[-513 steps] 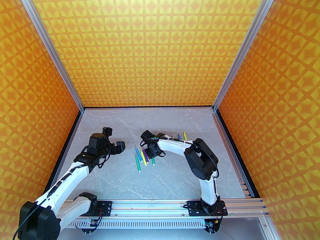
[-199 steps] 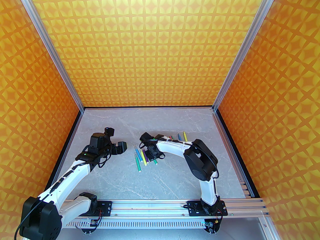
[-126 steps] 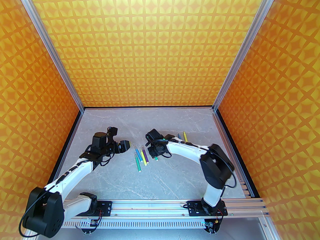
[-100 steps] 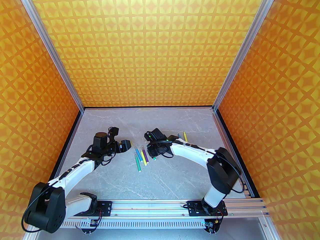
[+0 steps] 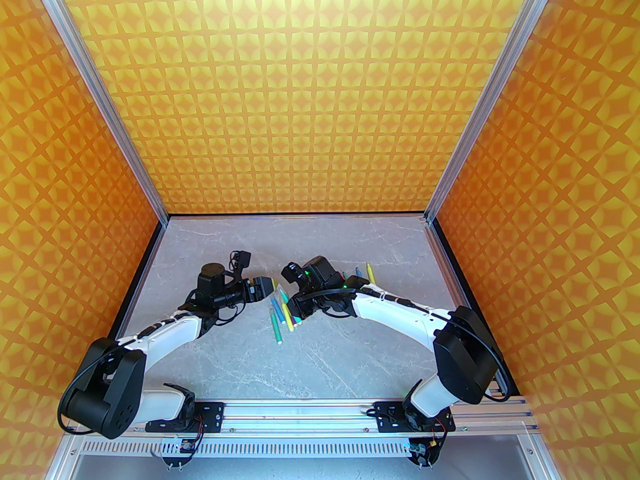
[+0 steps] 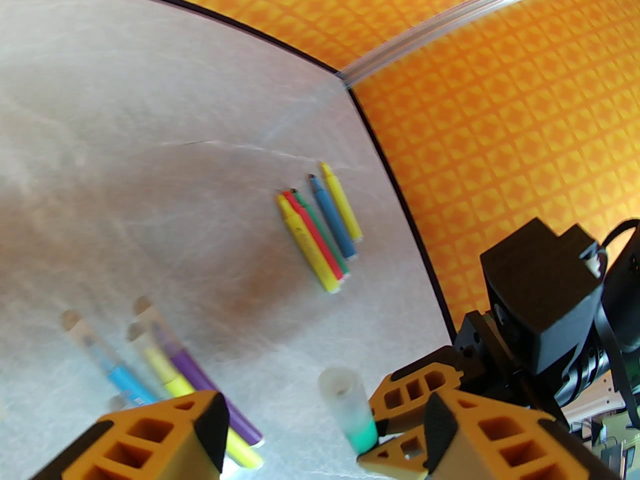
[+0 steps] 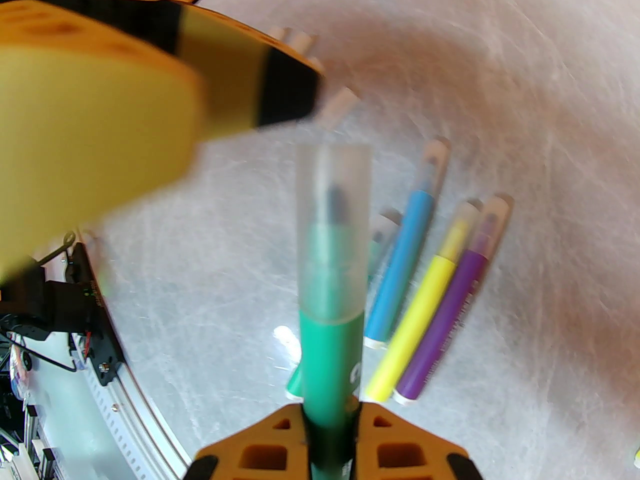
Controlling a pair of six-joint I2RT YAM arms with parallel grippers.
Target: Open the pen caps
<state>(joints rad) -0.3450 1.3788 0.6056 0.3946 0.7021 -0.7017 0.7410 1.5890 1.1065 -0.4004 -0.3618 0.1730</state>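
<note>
Right wrist view has my right gripper (image 7: pixel 330 420) pinched tight on the barrel of a green pen (image 7: pixel 331 353). Its translucent cap (image 7: pixel 334 218) points away from me, raised off the table (image 5: pixel 350 363). A moment ago this pen was down at the pile. I have since lifted it and swung it toward my left gripper (image 6: pixel 325 425), which has come across to meet it. The left jaws stand spread just short of the cap, narrowing but not yet touching. I judge the pull is close. Other capped pens (image 7: pixel 400 288) wait on the table below, and the uncapped pens (image 6: pixel 320 233) lie well apart.
</note>
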